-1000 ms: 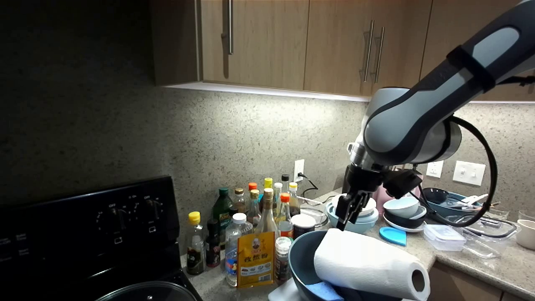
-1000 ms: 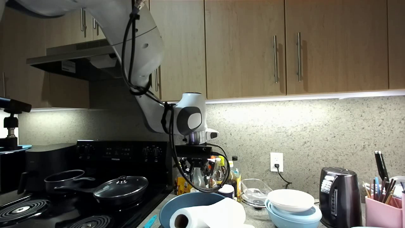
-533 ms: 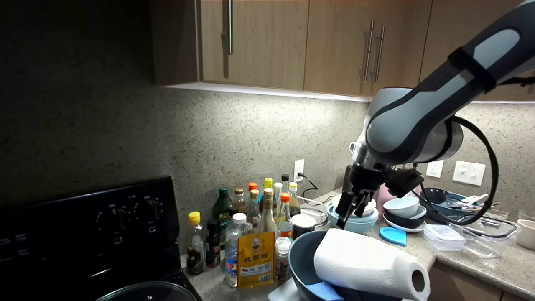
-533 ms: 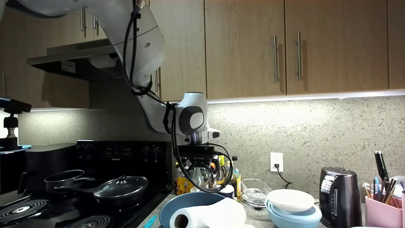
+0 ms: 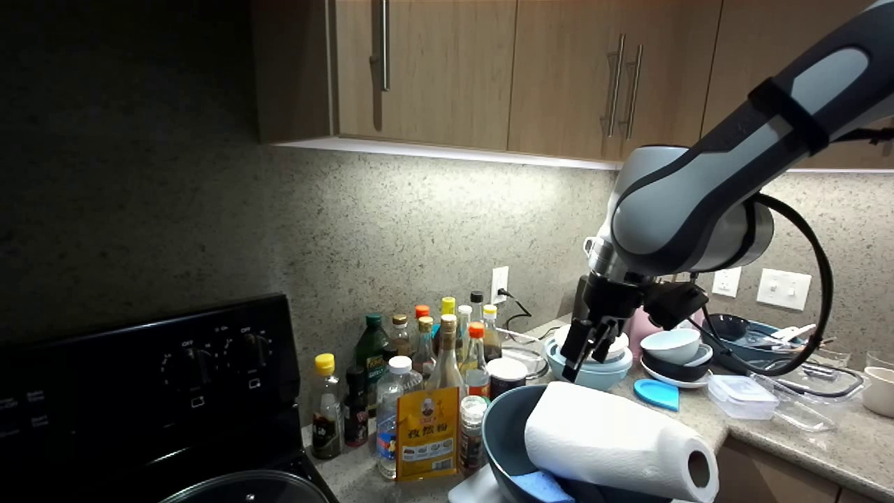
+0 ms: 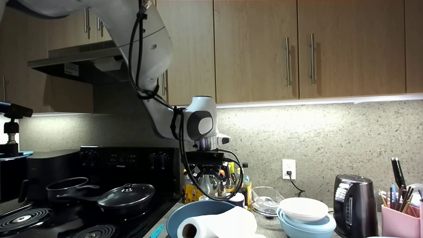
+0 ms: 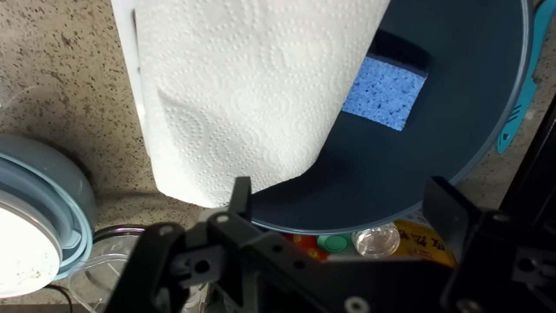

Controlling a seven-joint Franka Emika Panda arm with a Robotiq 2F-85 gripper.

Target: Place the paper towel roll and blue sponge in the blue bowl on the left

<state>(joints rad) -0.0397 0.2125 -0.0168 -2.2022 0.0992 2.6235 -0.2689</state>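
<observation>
Wrist view: the reference is the large, deep, round blue-grey bowl (image 7: 456, 130). The thick, white, cylindrical paper towel roll (image 7: 256, 87) lies on its side in the bowl, covering part of the rim and overhanging it. The small, flat, light-blue rectangular sponge (image 7: 384, 93) rests inside the bowl, partly covered by the roll from this angle. The black two-fingered gripper (image 7: 339, 191) stands spread wide, a stretch of the bowl's rim visible in the gap; whether one fingertip touches the roll cannot be determined. A flat turquoise utensil handle (image 7: 514, 117) lies just beside the bowl. Round pale-blue stacked bowls (image 7: 56, 167), topped by a round white dish (image 7: 21, 256), stand near the bowl on the roll's side.

In an exterior view, a yellow printed packet (image 5: 428, 434) stands near the bowl, with capped bottles of mixed colours (image 5: 475, 370) grouped beyond it. The roll's hollow-cored end projects past the bowl's rim; the sponge shows low in the bowl.

In an exterior view, a black stove (image 6: 122, 170) carrying a black lidded frying pan (image 6: 127, 200) stands left of the bowl. A dark, glossy kettle (image 6: 355, 205) stands well to the bowl's right. The gripper hangs near the bowl's far rim.
</observation>
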